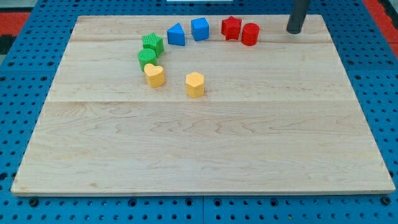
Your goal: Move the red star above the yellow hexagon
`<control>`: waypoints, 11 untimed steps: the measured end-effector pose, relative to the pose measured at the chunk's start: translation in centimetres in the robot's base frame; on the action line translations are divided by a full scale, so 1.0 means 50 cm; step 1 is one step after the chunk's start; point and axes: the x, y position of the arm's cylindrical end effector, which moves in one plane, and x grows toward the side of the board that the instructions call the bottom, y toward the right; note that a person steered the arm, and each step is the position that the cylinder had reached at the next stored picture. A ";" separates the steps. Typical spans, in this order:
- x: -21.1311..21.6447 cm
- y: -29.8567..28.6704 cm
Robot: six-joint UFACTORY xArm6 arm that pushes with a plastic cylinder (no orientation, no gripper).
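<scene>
The red star (231, 27) sits near the view's top, touching or nearly touching a red cylinder (250, 33) on its right. The yellow hexagon (194, 84) stands lower, left of centre, well below and left of the star. My tip (293, 30) is at the view's top right, to the right of the red cylinder and apart from it, touching no block.
A blue cube (199, 28) and a blue triangular block (176, 35) lie left of the star. A green star (152, 43), a green cylinder (147, 58) and a yellow heart (154, 74) curve down the left. The wooden board (205, 155) lies on a blue pegboard.
</scene>
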 end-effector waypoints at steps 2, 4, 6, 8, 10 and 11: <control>0.196 0.008; 0.313 -0.069; 0.029 0.104; -0.098 -0.111; -0.083 -0.272; 0.007 -0.338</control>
